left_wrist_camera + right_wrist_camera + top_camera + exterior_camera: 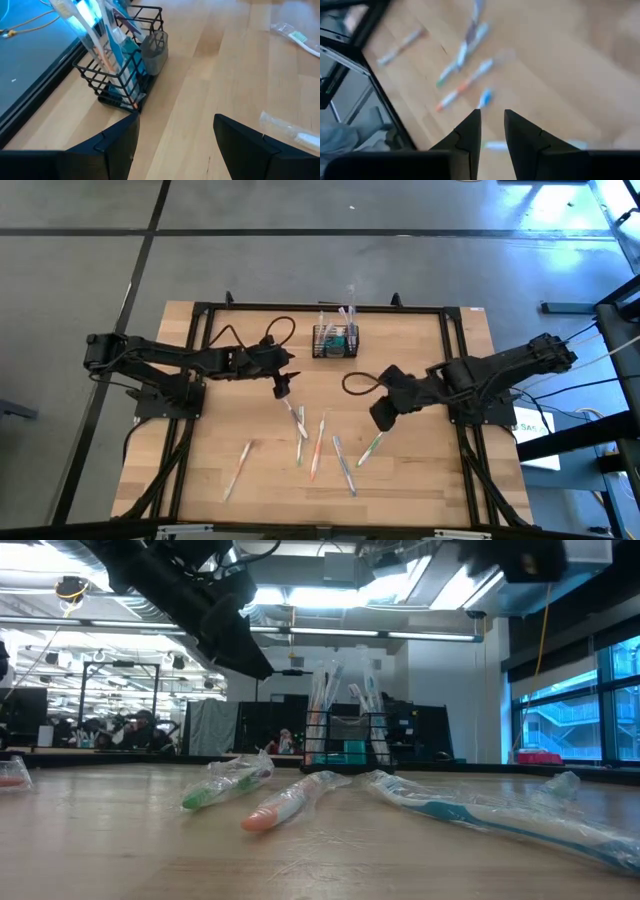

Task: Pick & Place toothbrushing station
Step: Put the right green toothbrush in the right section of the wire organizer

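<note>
The toothbrushing station stands upright near the far edge of the bench, roughly midway across it, already carrying a few wrapped toothbrushes and a teal tube; several more wrapped toothbrushes lie scattered flat on the wood nearer the front. The step in hand looks like the approach: neither arm holds anything. The left gripper hangs over the bench just to the near-left of the caddy, its fingers spread wide and empty, and the left wrist view looks past them at the station, close ahead but not touched. The right gripper hovers to the near-right over the loose brushes, its fingers drawn nearly together with only a slim gap and nothing between them. From above, the caddy's long axis runs left to right along the far edge, its open mouth points straight up, and the brushes stick up well past its rim. My judgement is that the next move calls for the left gripper to advance and straddle one wire wall or a short end, clear of the protruding brushes, since a knock on those tall handles could tip the light caddy.
</note>
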### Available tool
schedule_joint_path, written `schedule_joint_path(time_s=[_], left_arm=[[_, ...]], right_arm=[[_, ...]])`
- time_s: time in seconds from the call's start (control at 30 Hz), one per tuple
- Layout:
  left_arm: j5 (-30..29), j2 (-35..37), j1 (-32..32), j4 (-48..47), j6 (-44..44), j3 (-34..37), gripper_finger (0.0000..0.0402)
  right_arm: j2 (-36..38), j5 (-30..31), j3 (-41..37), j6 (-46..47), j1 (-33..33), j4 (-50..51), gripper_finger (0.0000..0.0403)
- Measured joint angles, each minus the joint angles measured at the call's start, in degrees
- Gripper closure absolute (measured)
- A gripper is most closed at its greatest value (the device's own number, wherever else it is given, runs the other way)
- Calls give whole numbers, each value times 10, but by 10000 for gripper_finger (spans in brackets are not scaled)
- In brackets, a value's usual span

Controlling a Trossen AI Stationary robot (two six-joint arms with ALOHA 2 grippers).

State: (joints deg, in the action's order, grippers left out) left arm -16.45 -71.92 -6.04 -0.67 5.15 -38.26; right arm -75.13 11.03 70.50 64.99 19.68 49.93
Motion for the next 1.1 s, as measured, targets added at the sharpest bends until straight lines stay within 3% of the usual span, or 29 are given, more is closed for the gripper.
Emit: schedule_joint_path(time_s=[0.27,0.4,0.57,0.87,1.1], left_arm=[[0,0,0,-6,0,0,150],[0,0,0,-4,-13,0,150],[0,0,-1,-2,-46,0,150],[0,0,-1,9,-85,0,150],[0,0,-1,6,-85,0,150]], right_arm=[[-40,-77,0,126,-1,100,316],[-58,-74,0,124,-1,104,316],[-91,-72,0,192,-1,111,309],[-154,-137,0,247,-1,130,232],[-201,-141,0,264,7,129,186]])
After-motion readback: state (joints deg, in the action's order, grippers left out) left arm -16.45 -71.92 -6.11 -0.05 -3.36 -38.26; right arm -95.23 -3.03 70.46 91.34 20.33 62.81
